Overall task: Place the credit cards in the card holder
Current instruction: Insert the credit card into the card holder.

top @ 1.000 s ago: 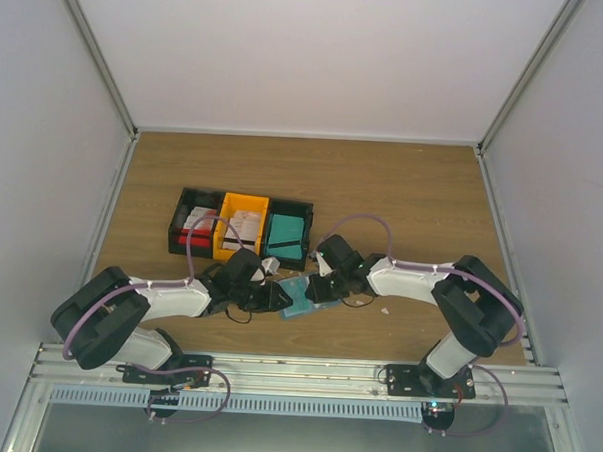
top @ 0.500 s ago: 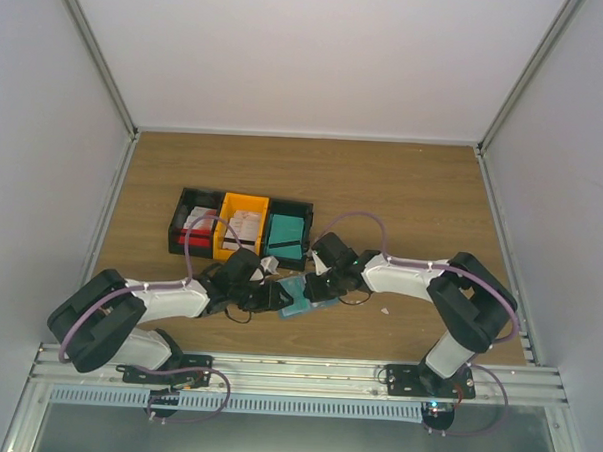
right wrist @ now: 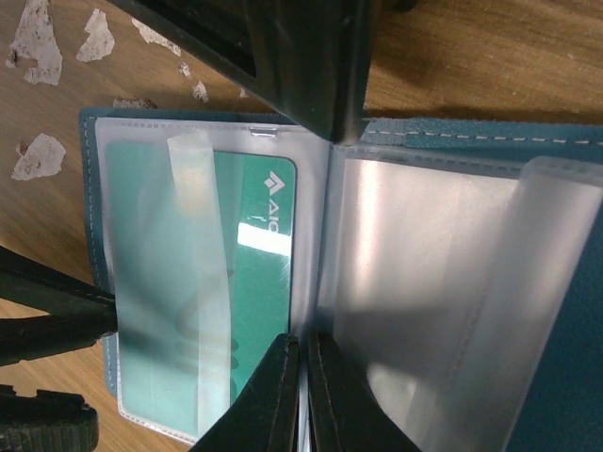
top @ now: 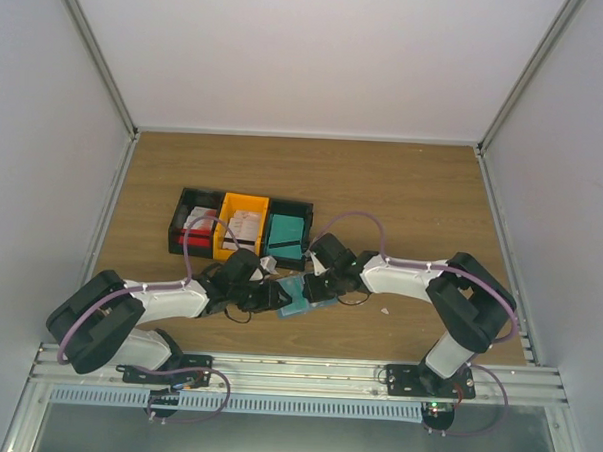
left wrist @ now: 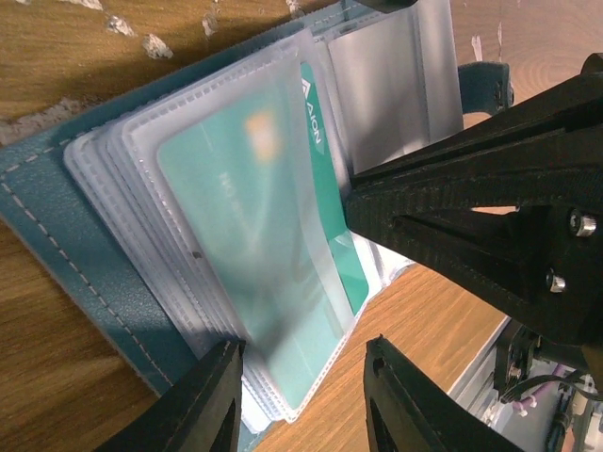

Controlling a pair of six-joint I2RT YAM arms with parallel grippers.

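The card holder [top: 298, 295], a blue wallet, lies open on the table between both grippers. In the left wrist view its cover [left wrist: 57, 235] carries a stack of clear sleeves, and the top one holds a green card [left wrist: 245, 235]. My left gripper [left wrist: 301, 347] stands open astride the lower corner of that stack. My right gripper [right wrist: 301, 341] is shut on a thin clear sleeve at the spine of the card holder [right wrist: 556, 377], beside the green card [right wrist: 259, 282]. Pale credit cards [top: 196, 224] with red print stand in the bins behind.
A row of bins sits behind the wallet: a black one [top: 181, 243], an orange one [top: 243, 226] and a black one with a teal block [top: 285, 231]. Small white scraps [right wrist: 38, 155] lie on the wood. White walls close in the table.
The right arm has drifted slightly left, toward the card holder. The left arm has barely moved.
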